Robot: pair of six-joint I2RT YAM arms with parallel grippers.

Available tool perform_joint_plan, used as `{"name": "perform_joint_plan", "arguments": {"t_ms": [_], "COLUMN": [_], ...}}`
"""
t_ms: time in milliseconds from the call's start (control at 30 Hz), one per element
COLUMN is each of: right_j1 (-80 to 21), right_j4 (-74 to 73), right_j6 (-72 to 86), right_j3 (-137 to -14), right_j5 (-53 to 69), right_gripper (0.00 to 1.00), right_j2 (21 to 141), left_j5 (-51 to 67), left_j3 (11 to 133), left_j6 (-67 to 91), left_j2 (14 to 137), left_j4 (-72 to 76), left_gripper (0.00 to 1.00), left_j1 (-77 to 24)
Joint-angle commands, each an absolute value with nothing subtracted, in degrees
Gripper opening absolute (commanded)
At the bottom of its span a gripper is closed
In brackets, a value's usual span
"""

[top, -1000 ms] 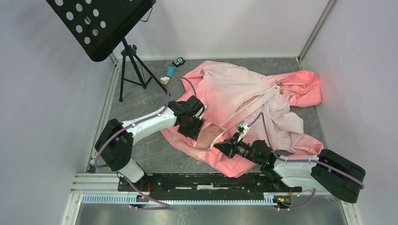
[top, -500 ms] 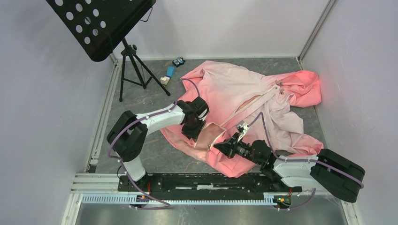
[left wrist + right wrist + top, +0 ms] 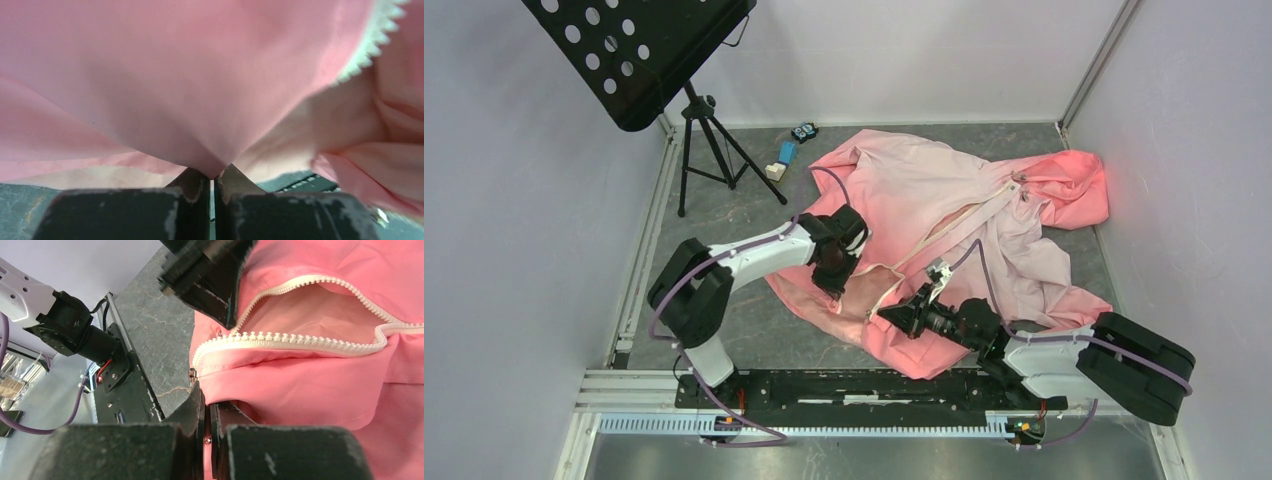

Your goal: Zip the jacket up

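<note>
Jacket [image 3: 924, 185] and arms have shifted only slightly over the last second. At the near hem the right gripper [image 3: 882, 316] has crept a touch to the left. Its jaws are pinched shut on the bottom corner of the pink cloth, where the zipper [image 3: 969, 222] begins. Just beyond it the left gripper [image 3: 838, 288] has drawn in toward the near edge and its elbow has swung rightward. It too is clamped on a fold of the cloth, at the opposite front edge. The open flap between the two grippers looks a little narrower than before.

The garment lies spread on the grey table [image 3: 734, 320], right of centre. It is coral at the near hem and at the hood in the far right corner, and paler pink across the middle. Its cream zipper runs diagonally from the grippers toward the hood. The two sides are parted at the bottom end; farther up they part again around a narrow open gap.

The right wrist camera shows the two rows of white teeth gaping apart into a loop, with the left gripper's dark fingers biting the far edge. The overhead view is too coarse to show that. The left wrist camera shows only cloth bunched to a point between its fingers [image 3: 192, 180], with a short run of teeth at upper right. Only the overhead view takes in the music stand [image 3: 639, 50] at far left and the small blue items [image 3: 789, 150] near it.
</note>
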State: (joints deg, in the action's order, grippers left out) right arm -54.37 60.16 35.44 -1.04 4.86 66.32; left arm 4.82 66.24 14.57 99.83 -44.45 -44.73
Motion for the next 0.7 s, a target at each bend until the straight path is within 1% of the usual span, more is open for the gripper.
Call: {"name": "perform_joint_plan", "arguments": {"t_ms": [0, 167, 200, 300, 367, 433, 667], "right_j1": [-54.3, -52.8, -52.7, -52.7, -52.7, -52.7, -52.7], "right_j4": [67.8, 83.6, 84.8, 86.0, 86.3, 84.8, 79.6], "right_j6": [36.1, 38.1, 38.5, 38.5, 37.1, 35.0, 30.9], "right_j3": [1.3, 1.7, 1.2, -0.4, -2.3, -3.5, -6.8], "right_j5": [7.2, 12.0, 12.4, 13.8, 14.5, 14.5, 14.4], "right_gripper": [0.0, 0.0, 0.0, 0.0, 0.0, 0.0, 0.0], "right_j2": [69.2, 76.9, 78.0, 80.5, 81.8, 82.6, 83.7], "left_j5": [10.1, 15.1, 15.2, 15.6, 18.5, 21.0, 24.2], "left_j3": [66.7, 63.9, 63.1, 60.9, 60.1, 59.6, 58.2], "left_j6": [13.2, 11.2, 10.5, 9.6, 9.3, 8.8, 9.8], "left_j2": [89.9, 81.3, 80.2, 78.1, 78.0, 78.3, 76.4], "left_j4": [-43.4, -40.9, -40.7, -39.5, -38.8, -38.3, -36.7], "left_gripper": [0.02, 0.02, 0.02, 0.02, 0.02, 0.02, 0.02], "left_j1": [-44.2, -43.8, -43.6, -42.8, -42.3, -42.3, -42.1]}}
